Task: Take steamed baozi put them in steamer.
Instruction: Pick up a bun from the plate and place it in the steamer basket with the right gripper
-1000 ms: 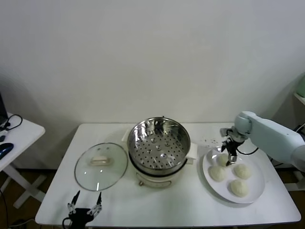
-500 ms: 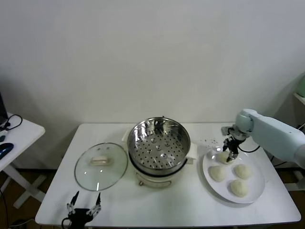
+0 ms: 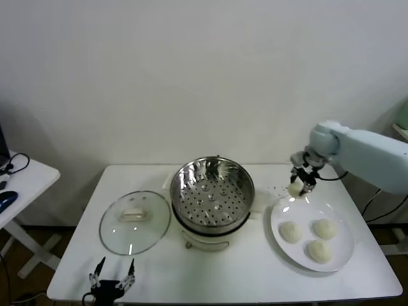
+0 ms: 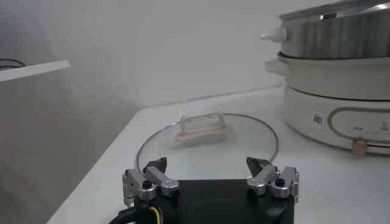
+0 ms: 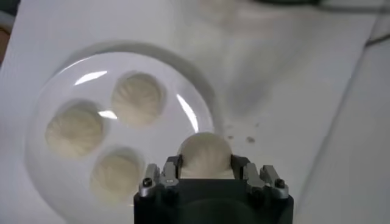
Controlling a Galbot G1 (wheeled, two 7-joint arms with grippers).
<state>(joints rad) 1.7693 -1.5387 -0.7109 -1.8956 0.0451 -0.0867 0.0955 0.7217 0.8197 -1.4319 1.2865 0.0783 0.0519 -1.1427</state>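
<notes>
right pincer (image 3: 298,185) grips one baozi (image 5: 205,154) above the plate (image 3: 341,253).

We see the right gripper (image 5: 205,171) clamped on one baozi (image 5: 204,152), held above the white plate (image 5: 189,109). Three more baozi (image 5: 138,99) rest clustered on that plate.
</notes>
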